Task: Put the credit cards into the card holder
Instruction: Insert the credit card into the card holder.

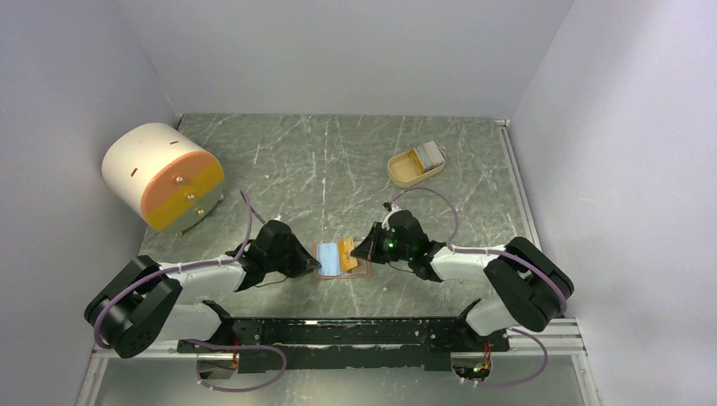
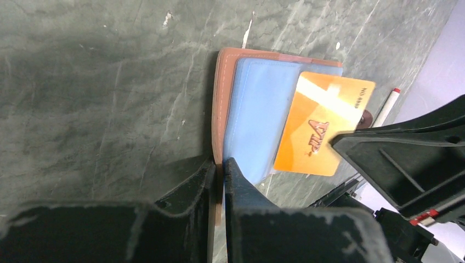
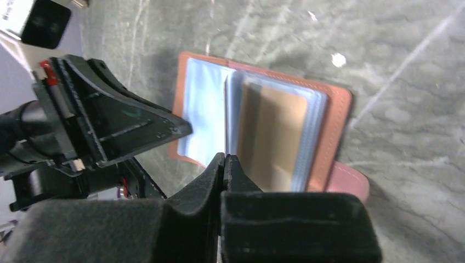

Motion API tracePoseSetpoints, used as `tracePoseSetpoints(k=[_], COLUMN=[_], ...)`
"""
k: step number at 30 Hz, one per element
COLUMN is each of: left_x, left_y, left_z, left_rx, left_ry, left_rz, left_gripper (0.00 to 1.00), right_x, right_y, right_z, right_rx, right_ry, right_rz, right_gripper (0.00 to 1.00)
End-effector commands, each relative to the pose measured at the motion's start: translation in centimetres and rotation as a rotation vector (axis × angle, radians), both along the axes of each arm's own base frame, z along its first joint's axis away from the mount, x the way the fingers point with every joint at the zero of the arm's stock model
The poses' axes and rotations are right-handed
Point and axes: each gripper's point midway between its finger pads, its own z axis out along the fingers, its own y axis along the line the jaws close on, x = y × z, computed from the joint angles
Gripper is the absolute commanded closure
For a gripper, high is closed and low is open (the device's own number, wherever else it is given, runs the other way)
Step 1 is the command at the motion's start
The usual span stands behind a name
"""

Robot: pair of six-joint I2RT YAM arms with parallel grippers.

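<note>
L claw (image 2: 219, 163) pinched on card holder (image 2: 222, 93) edge, holder just ahead; R claw (image 3: 225, 160) clamps orange card (image 2: 323, 126) over holder's sleeves.

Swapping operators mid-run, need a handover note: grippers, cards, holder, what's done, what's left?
Left gripper: shut on the near edge of the card holder, which lies open.
Right gripper: shut on an orange VIP card, held over the holder's blue sleeves. Can't tell whether it has entered a slot.
Elsewhere: more cards sit in the beige tray, far right.
Done: holder opened, one card brought to it.
Left: seat this card, then bring over the tray's cards.
</note>
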Motion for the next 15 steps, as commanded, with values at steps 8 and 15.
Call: tracePoseSetpoints(k=[8,15], left_x=[0.1,-0.2], left_y=[0.2,0.0], left_z=[0.8,0.2], left_rx=[-0.002,0.006], left_ry=[-0.057,-0.032], left_rz=[-0.009,-0.032], left_gripper=[0.86,0.86], right_x=[-0.2,-0.7], right_y=[-0.6,-0.1], right_z=[-1.6,-2.3], right_rx=[0.006,0.034], right_ry=[0.021,0.072], right_rz=[-0.044,-0.039], right_gripper=[1.0,1.0])
